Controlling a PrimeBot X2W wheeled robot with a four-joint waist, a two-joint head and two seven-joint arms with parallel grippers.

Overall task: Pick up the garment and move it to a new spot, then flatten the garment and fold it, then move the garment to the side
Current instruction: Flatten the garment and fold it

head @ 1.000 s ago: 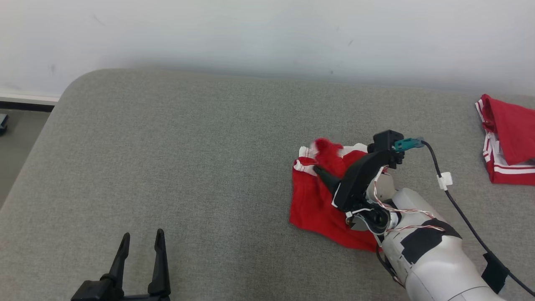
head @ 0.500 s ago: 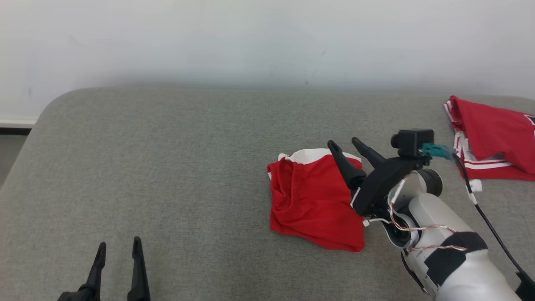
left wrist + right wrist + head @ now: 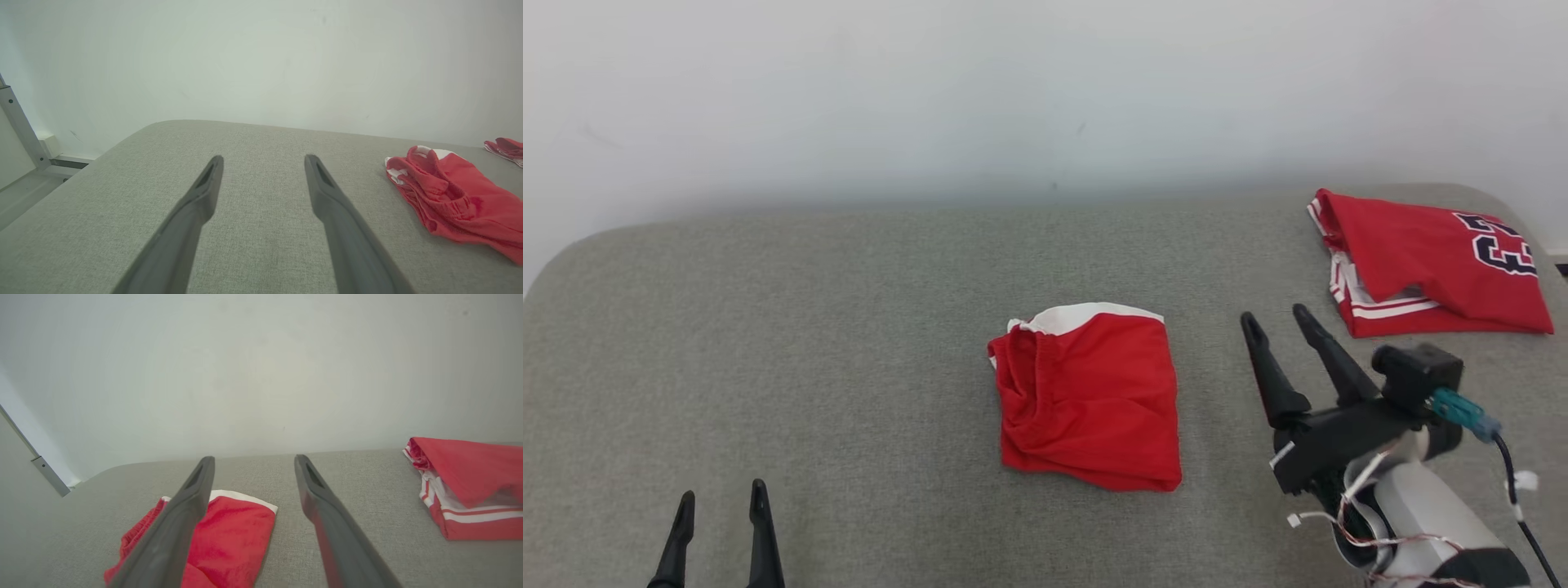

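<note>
The folded red garment (image 3: 1090,400) lies near the middle of the grey cloth-covered desk (image 3: 849,327), its white band turned toward 12 o'clock and its bunched layers gathered along the 9 o'clock edge. It is touched by neither hand. The right hand (image 3: 1272,315) is held spread wide, just beside the garment at its 3 o'clock and holding nothing. The left hand (image 3: 723,492) is likewise spread wide and empty, well apart at about 8 o'clock.

The fold is judged done, with only the move to the side left.

**What could go wrong**
- If only the top layer is pinched, the fold is likely to be peeled open when the garment is lifted.
- The loose layers at the 9 o'clock edge could slide out if the grip is taken from the 3 o'clock side alone.
- If the garment is dragged rather than lifted, the lower layers may be caught by the rough cloth of the desk and the stack skewed.
- A second red jersey (image 3: 1429,261) lies at about 2 o'clock. It could be overlapped or disturbed by a placement carried that way.

**Edges and open room**
- Little bare surface is left beyond the jersey, where the desk's rounded corner is met.
- The 12 o'clock edge is closed by the pale wall (image 3: 1013,98).
- A wide bare stretch is offered from 9 to 11 o'clock, ending in a rounded corner.
- In the left wrist view, floor is seen below that corner, so an overshoot there could send the garment off the desk.
</note>
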